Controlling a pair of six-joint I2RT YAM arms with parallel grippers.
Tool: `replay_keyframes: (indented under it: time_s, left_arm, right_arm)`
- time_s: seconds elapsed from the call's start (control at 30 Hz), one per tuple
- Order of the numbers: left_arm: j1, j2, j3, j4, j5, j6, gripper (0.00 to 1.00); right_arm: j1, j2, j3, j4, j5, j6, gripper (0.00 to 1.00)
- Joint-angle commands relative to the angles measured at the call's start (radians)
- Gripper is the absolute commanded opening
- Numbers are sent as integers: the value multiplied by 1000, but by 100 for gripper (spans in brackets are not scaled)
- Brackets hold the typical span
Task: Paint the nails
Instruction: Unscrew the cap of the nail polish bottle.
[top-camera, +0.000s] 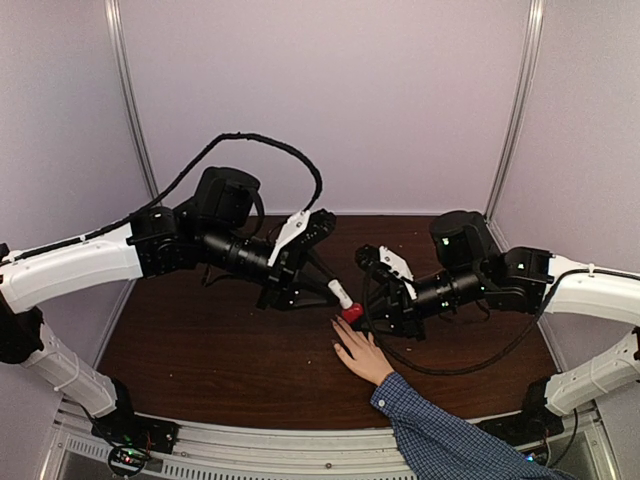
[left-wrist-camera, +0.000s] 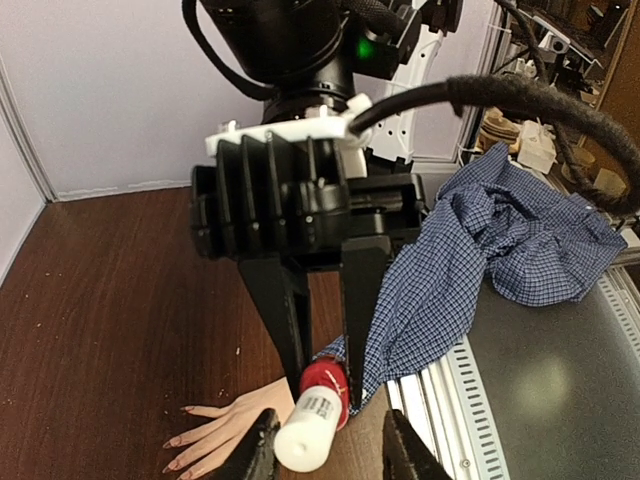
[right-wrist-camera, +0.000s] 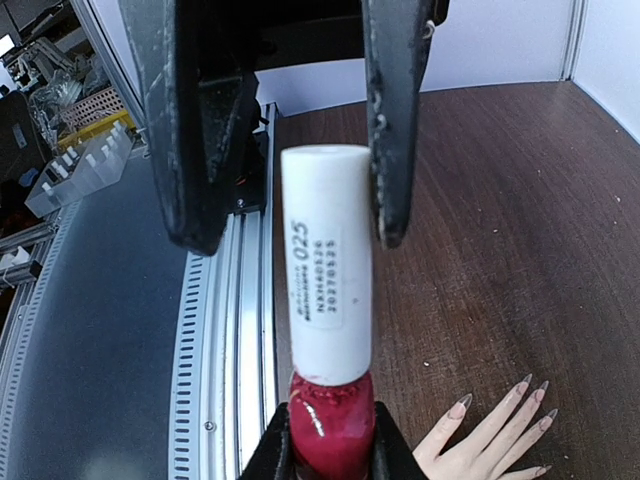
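Note:
A small red polish bottle (top-camera: 352, 314) with a long white cap (top-camera: 341, 295) is held above the table's middle. My right gripper (top-camera: 366, 318) is shut on the red body, seen close in the right wrist view (right-wrist-camera: 330, 430). My left gripper (top-camera: 330, 285) is open, its jaws on either side of the white cap (left-wrist-camera: 306, 438) with gaps showing. A light-skinned hand (top-camera: 362, 355) in a blue checked sleeve (top-camera: 440, 430) lies flat well below the bottle. Its long nails (right-wrist-camera: 460, 405) look pale pinkish; they also show in the left wrist view (left-wrist-camera: 172, 444).
The brown table (top-camera: 200, 340) ends in a metal rail (top-camera: 300, 450) at the near edge. White walls close in the back and sides. Both arms meet over the middle, high above the hand.

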Motion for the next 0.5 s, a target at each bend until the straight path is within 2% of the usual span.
replay_keyframes:
  time_s: [0.0, 0.27, 0.47]
  left_arm:
    - [-18, 14, 33, -2, -21, 39, 35]
    - [-28, 24, 39, -21, -30, 60, 26]
    - [-30, 23, 33, -24, -29, 70, 25]
  right_arm:
    - [10, 5, 33, 4, -25, -6, 0]
    - [13, 10, 37, 2, -29, -8, 0]
    - [13, 11, 39, 6, -34, -8, 0]
